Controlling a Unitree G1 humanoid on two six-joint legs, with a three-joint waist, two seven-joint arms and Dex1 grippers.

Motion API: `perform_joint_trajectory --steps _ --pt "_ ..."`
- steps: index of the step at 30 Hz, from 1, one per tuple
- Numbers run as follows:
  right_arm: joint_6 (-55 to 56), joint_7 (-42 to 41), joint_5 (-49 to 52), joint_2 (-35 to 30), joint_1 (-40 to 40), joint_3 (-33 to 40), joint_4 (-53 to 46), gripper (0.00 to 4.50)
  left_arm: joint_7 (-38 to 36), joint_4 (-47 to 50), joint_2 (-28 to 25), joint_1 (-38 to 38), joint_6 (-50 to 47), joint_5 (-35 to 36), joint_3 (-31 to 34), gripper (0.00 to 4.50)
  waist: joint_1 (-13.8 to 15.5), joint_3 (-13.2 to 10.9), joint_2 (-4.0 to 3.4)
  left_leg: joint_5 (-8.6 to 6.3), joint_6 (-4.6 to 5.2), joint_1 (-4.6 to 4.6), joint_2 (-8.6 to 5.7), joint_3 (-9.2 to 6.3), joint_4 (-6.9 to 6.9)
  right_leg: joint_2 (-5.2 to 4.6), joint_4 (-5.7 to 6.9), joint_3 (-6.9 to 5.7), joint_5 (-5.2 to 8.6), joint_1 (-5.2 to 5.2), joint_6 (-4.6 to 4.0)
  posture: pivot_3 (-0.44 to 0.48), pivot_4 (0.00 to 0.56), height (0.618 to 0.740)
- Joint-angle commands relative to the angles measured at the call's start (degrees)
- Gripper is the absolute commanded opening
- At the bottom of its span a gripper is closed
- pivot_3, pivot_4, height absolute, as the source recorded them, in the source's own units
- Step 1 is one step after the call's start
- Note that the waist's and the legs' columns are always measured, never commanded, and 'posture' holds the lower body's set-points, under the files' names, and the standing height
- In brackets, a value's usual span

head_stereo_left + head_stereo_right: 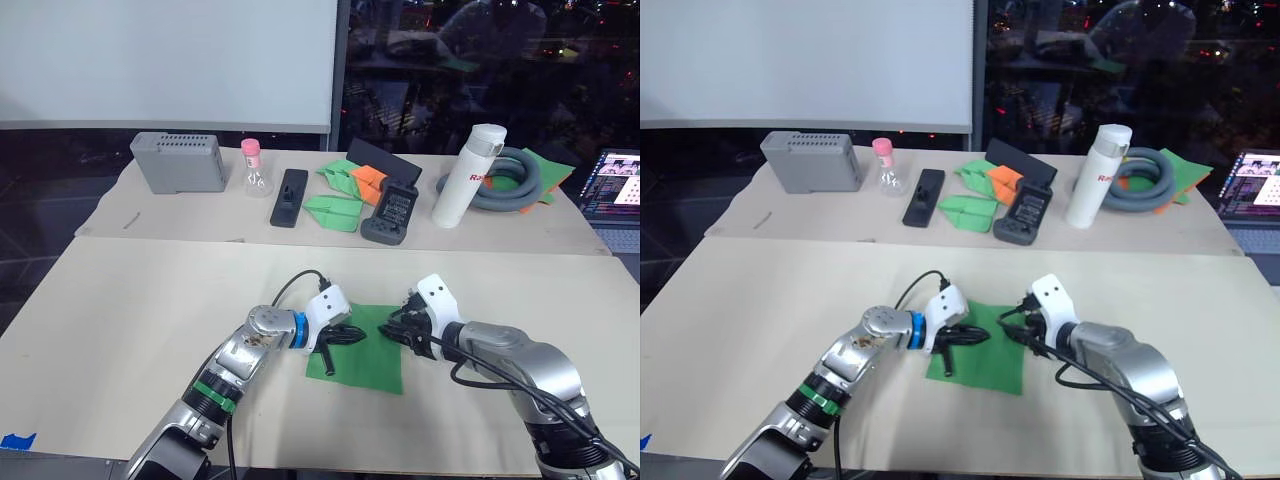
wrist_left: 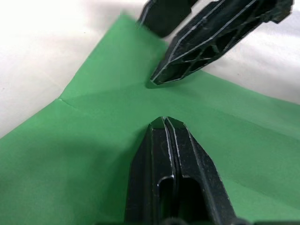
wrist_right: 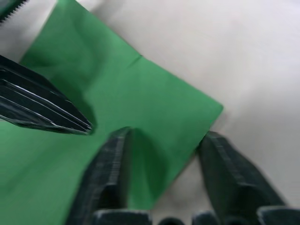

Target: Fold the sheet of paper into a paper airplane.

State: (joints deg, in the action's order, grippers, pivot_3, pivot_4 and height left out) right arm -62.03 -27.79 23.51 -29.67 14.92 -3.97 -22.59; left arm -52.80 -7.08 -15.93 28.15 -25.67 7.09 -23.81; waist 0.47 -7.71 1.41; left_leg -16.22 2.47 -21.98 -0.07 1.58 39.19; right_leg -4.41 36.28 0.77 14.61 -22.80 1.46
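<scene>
Grippers are meeting over the sheet of paper (image 1: 358, 352), which is lying flat on the desk (image 1: 130, 320). Left gripper (image 2: 165, 121) is pressing it with clenched jaws; right gripper (image 3: 164, 140), jaws released, is straddling its edge.

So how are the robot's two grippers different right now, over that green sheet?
The left gripper has its two fingers pressed together, tips resting on the sheet of paper. The right gripper is open: one finger lies on the paper, the other sits past the sheet's edge over the table. The left reaches in from the sheet's left side, the right from its right. Both have black fingers and point toward each other.
</scene>
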Motion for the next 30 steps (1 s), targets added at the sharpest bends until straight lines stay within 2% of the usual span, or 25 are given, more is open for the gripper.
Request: perform_joint_trajectory --steps 1,7,10,16,23,30 --pt "0.61 -1.52 1.65 -0.37 0.14 0.91 -2.12 1.20 -0.03 -0.40 0.27 -0.85 -0.71 -0.82 -1.28 0.00 0.05 0.00 -0.01 0.00 0.00 -0.03 -0.01 0.00 0.00 -0.01 0.00 0.01 0.00 -0.03 0.00 0.000 0.150 0.740" --pt "1.75 -3.79 2.26 -2.33 0.17 1.13 -4.63 1.20 -0.31 -0.93 0.42 -0.50 -0.37 -1.06 -1.42 0.00 0.19 0.00 -0.01 0.00 0.00 -0.21 -0.02 0.00 0.00 -0.02 0.01 0.00 -0.01 -0.21 0.01 0.000 0.150 0.740" --pt "8.42 -6.24 -2.18 -7.30 -0.67 -2.92 -5.56 1.20 -0.45 -1.10 0.41 -0.38 -0.23 -1.12 -1.45 0.00 0.22 -0.01 -0.01 0.00 0.01 -0.24 -0.05 0.01 0.01 -0.03 0.00 0.01 -0.01 -0.24 0.02 0.000 0.150 0.740" --pt "17.14 -6.06 -6.34 -8.71 -2.62 -3.55 -4.41 1.20 -0.60 -1.04 0.36 -0.43 -0.24 -1.19 -1.43 0.00 0.18 -0.01 -0.01 0.00 0.02 -0.24 -0.03 0.02 0.01 0.00 0.00 0.00 -0.01 -0.24 0.03 0.000 0.150 0.740" --pt "18.28 -5.33 -7.50 -7.25 -4.02 -3.82 -4.11 1.20 -0.57 -0.88 0.43 -0.50 -0.28 -1.26 -1.49 0.00 0.23 -0.01 -0.01 0.00 0.02 -0.24 -0.03 0.02 0.02 0.00 0.00 0.00 -0.01 -0.24 0.03 0.000 0.150 0.740" --pt "15.81 -3.75 -6.24 -6.65 -6.71 -1.04 -7.95 1.20 -0.61 -1.26 0.50 -0.39 -0.12 -1.24 -1.33 0.00 0.21 -0.01 -0.01 0.00 0.03 -0.24 -0.03 0.02 0.02 -0.01 0.00 0.01 -0.01 -0.24 0.03 0.000 0.150 0.740"
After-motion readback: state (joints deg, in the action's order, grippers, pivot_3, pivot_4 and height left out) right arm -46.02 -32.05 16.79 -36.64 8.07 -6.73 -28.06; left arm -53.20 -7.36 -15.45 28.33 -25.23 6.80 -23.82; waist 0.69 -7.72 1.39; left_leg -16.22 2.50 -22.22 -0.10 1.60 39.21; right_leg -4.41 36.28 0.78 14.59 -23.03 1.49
